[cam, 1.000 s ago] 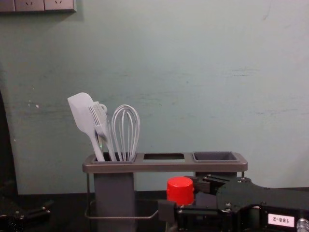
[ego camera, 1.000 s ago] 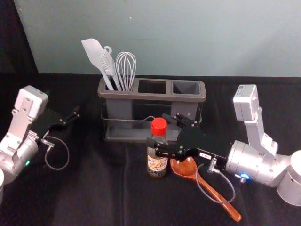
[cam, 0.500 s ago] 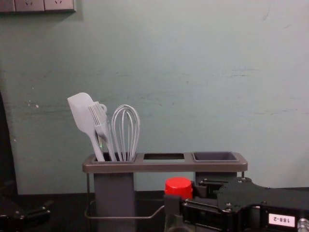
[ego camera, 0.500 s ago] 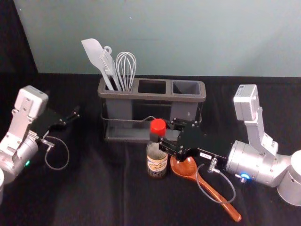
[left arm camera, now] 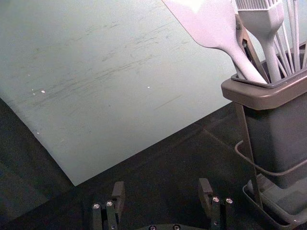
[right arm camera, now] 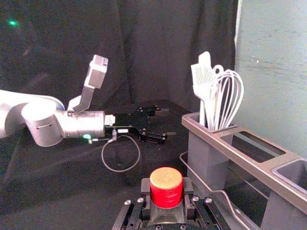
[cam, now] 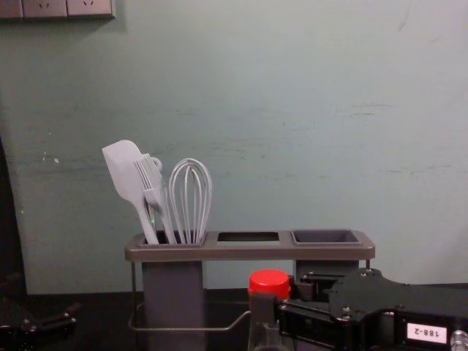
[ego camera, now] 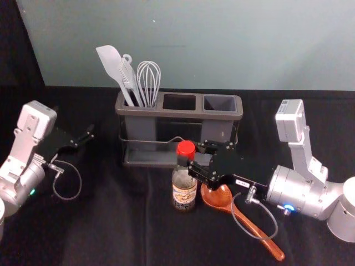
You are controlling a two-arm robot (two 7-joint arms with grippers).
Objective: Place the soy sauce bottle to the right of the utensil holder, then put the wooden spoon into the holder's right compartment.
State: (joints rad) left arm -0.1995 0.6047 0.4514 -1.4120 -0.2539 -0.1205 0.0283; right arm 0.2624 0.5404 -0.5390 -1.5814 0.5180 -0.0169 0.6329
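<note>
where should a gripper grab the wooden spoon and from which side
Probably by the handle, from above, jaws across it: the spoon lies on the cloth, its handle long and slim, while the wide bowl sits close to the bottle.

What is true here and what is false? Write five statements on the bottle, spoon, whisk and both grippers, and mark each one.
1. The right gripper has its jaws on either side of the soy sauce bottle, below the red cap. True.
2. The wooden spoon is in the right compartment. False: the wooden spoon lies on the black cloth.
3. The whisk stands in the left compartment of the utensil holder. True.
4. The left gripper is shut on the spatula. False: it is open and holds nothing.
5. The bottle lies on its side. False: it is upright, in front of the utensil holder.
</note>
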